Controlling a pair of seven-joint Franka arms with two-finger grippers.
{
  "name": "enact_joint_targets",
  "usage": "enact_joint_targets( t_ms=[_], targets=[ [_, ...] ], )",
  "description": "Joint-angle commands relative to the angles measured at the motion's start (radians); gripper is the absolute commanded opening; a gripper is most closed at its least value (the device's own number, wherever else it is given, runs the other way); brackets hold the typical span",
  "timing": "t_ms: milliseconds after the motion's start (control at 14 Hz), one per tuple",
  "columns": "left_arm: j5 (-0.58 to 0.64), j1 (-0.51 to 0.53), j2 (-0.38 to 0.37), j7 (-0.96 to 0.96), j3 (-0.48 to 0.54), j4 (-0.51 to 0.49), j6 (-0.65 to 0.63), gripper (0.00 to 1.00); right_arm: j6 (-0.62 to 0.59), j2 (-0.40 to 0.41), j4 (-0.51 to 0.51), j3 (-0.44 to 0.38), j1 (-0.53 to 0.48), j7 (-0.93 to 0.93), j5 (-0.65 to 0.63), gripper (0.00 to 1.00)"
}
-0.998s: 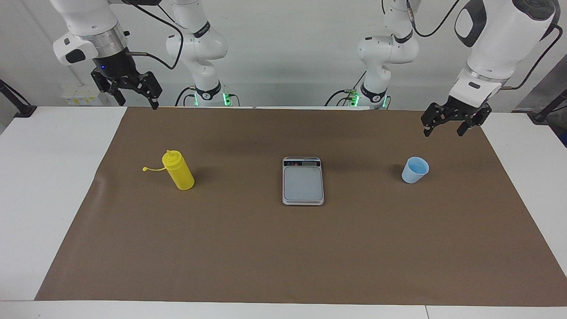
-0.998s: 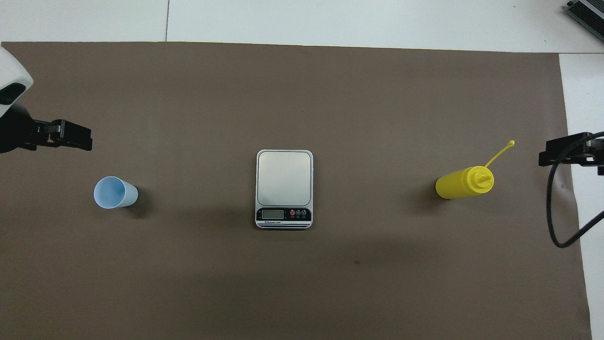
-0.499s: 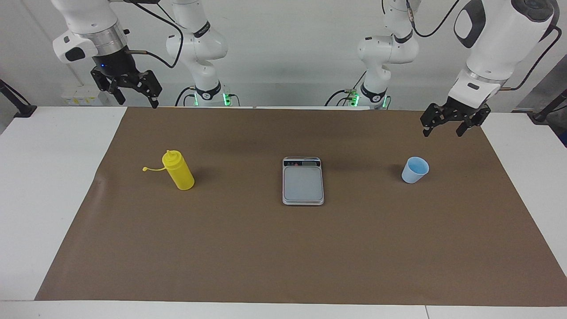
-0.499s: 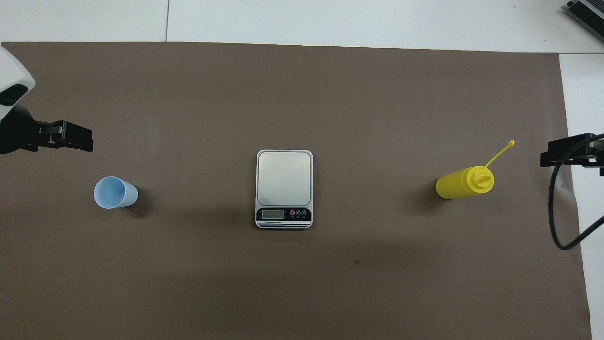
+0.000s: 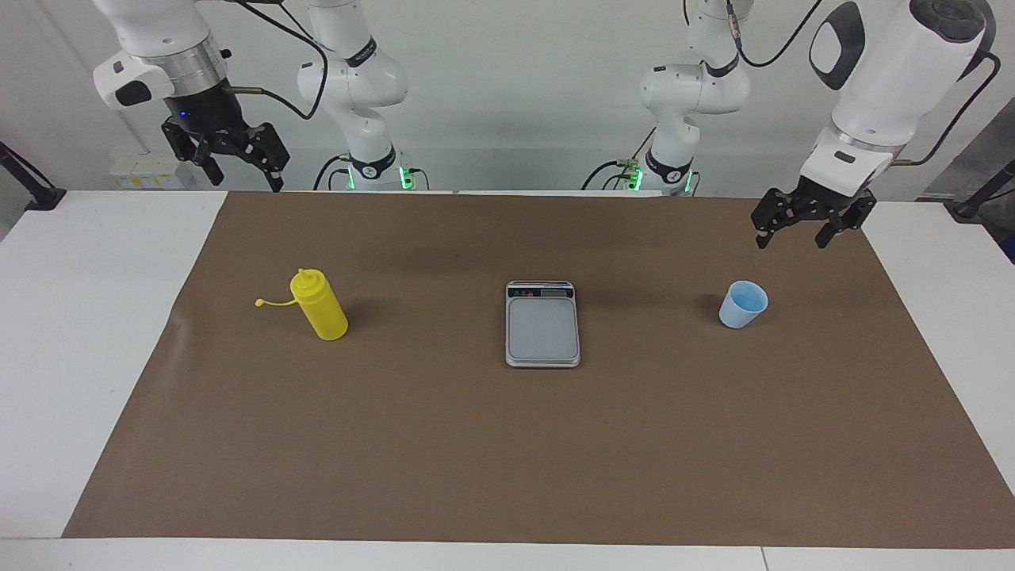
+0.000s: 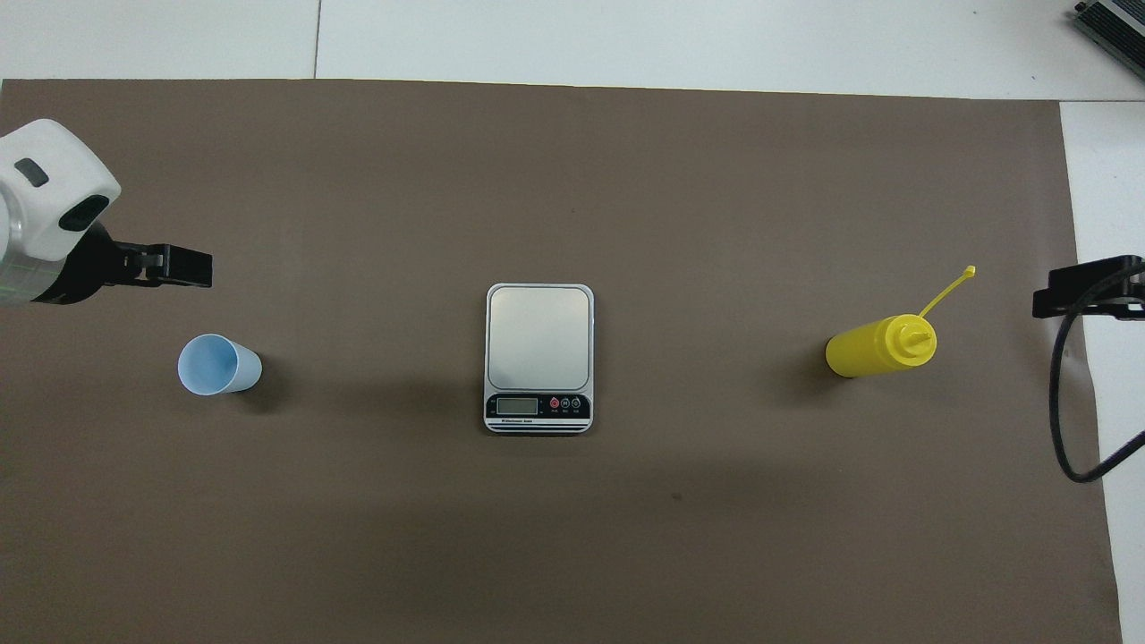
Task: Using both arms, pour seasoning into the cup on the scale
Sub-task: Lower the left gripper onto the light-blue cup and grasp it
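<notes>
Both grippers up w/ fingers spread, holding nothing: left gripper should drop straight over cup, pinch mid-wall gently, set it centred on scale mid-mat, while right gripper takes upright seasoning low on body.

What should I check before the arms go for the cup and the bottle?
1. Left tool open, holding nothing, raised above the brown mat near the small light blue plastic cup: ok.
2. Right tool open, holding nothing, raised at the mat's edge by the robots: ok.
3. Cup upright on the mat, apart from the flat silver-grey digital scale, not yet on it: ok to grasp.
4. Scale's grey weighing plate bare: ok.
5. Bright yellow plastic squeeze bottle upright, tethered cap off the nozzle: ok.
6. Scale display reading: cannot tell.
</notes>
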Motion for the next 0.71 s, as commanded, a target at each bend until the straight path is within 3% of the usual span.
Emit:
enact_joint_targets(
  t_ms=[0, 356, 642],
  targets=[
    [-0.013, -0.012, -0.016, 0.008, 0.008, -0.055, 0.044, 1.0, -0.005, -0.025, -0.016, 0.002, -0.005, -0.001, 0.02, 1.0],
    [-0.013, -0.013, 0.07, 0.01, 0.006, -0.058, 0.071, 1.0, -0.005, -0.025, -0.016, 0.002, -0.005, -0.001, 0.02, 1.0],
    [-0.033, -0.01, 0.05, -0.001, 0.006, -0.173, 0.122, 1.0, -0.007, -0.034, -0.016, 0.002, -0.005, -0.001, 0.02, 1.0]
  ],
)
